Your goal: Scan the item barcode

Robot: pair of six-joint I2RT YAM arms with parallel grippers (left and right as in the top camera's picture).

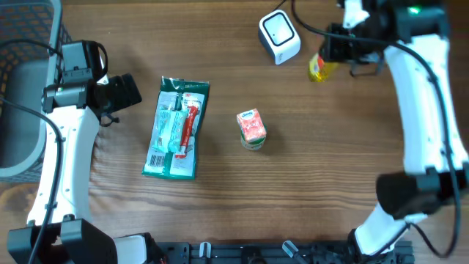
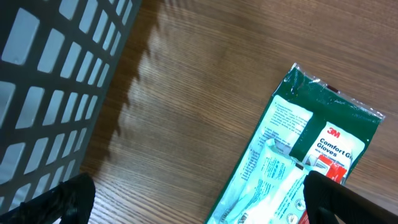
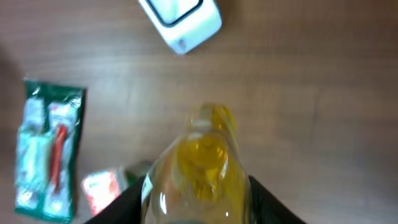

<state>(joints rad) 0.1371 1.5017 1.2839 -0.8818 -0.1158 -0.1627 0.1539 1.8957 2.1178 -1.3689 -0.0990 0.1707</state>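
Green glove packet [image 2: 292, 158]: "3M", "Comfort Gloves" legible; remaining print unreadable.

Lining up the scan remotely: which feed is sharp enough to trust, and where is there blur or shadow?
Right wrist: the yellow bottle sits close to the lens, blurred; scanner soft too. Left wrist: sharp, gloves pack print legible, basket shadow on the table. Overhead: even light, no harsh glare.

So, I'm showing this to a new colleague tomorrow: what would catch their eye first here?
Probably the yellow bottle clamped in the right gripper, top right in the overhead view, beside the white scanner. Then the green gloves pack lying flat mid-table, a small pink carton to its right, the open left gripper to its left.
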